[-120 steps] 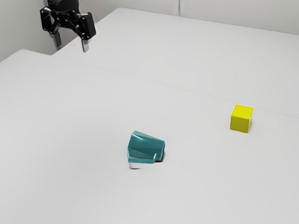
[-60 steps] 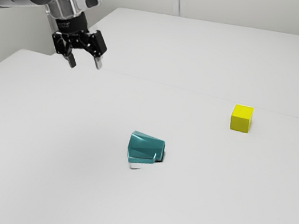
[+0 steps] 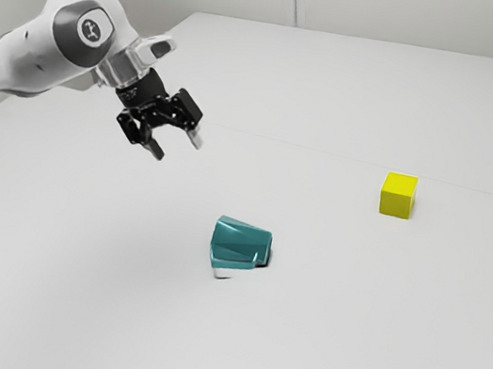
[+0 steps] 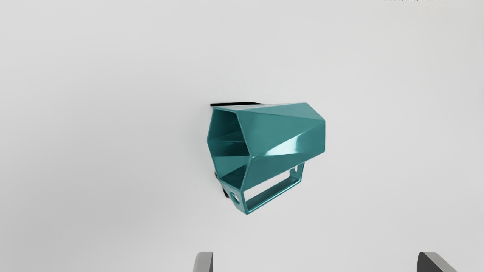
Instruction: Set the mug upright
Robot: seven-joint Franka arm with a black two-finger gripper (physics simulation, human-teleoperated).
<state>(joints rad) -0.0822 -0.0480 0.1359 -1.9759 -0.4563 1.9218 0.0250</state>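
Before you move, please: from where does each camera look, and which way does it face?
Exterior view: beside my arm, looking down across the table at the teal mug and yellow cube; arm and open hand show.
Wrist view: on the hand, facing the table, with the mug's mouth and handle ahead; two fingertips show.
Shared: the mug on its side, the table, the hand's fingers.

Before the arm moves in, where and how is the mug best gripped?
Probably from above, across the mug's narrower end, fingers to either side: it lies on its side, tapering away from its open mouth, and the handle juts sideways, widening the middle.
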